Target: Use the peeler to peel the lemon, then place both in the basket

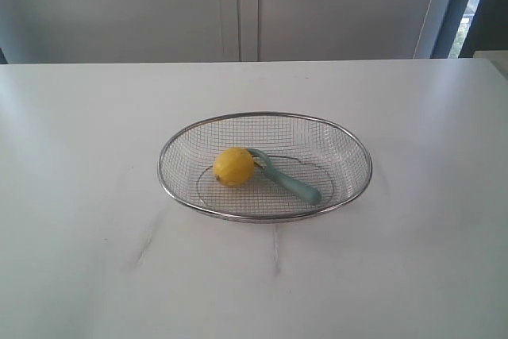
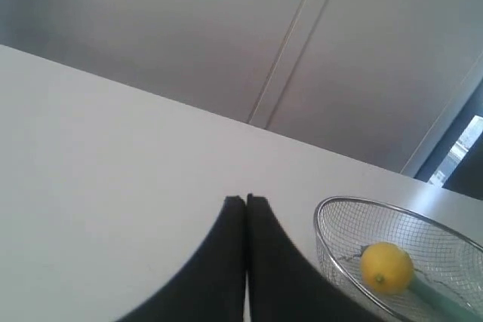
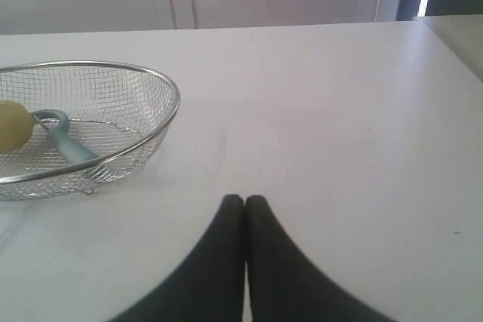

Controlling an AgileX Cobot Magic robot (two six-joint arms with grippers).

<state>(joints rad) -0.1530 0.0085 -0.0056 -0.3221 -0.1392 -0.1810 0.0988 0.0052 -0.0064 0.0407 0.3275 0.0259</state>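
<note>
**A:** Left claw (image 2: 247,200) status?
**B:** Closed. Both tips are pressed flat together with nothing between them. It hangs over bare white desk (image 2: 106,179), and the basket (image 2: 355,200) is off to one side, not touching.

**A:** Right claw (image 3: 244,200)?
**B:** Same: closed and empty, over open desk. The right wrist view also shows the basket rim, well clear of the tips.

**A:** Where is the lemon (image 1: 233,166)?
**B:** Inside the basket, lying on the mesh floor. In the exterior view it sits left of the basket's centre. The skin reads an even yellow, but I can't tell peel marks at this resolution.

**A:** Peeler (image 1: 292,182)?
**B:** Also in the basket. Its hooked head is against the lemon's right side, touching or just beside it; I can't separate the two. The teal handle runs diagonally away from the lemon toward the near right part of the rim.

**A:** And the basket itself?
**B:** It stands flat and upright in the middle of the desk. The wire mesh and thick metal rim are in full view. Behind the desk's far edge are grey panels (image 1: 238,5).
</note>
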